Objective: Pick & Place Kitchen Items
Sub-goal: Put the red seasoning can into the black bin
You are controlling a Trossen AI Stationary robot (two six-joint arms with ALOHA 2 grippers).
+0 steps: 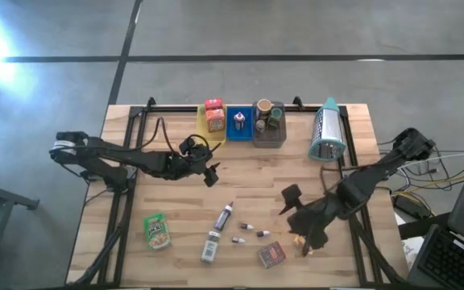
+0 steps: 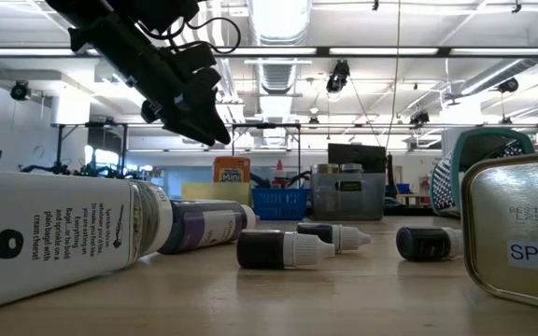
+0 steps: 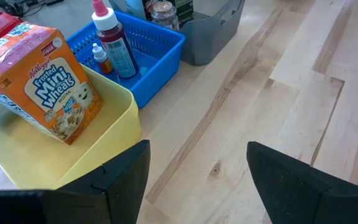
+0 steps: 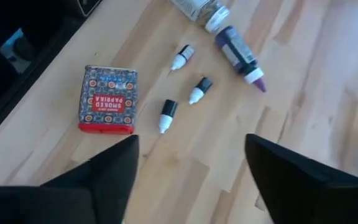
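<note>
Vials (image 4: 168,116) (light, slick, apt to roll) would best be pinched across the dark body by the right pincer (image 4: 188,177), its fingers parted above them; the left pincer (image 3: 197,180) is parted too.

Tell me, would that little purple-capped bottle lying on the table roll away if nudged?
Probably. The purple-capped bottle is round and lies on its side on the bare wood, so a sideways nudge would likely roll it. It looks small and plastic, so probably light. Its smooth body might slip between the fingers.

I see my left gripper (image 3: 197,180) held out with fingers parted and nothing between them, and my right gripper (image 4: 191,180) likewise spread and, as far as I can tell, empty.
</note>
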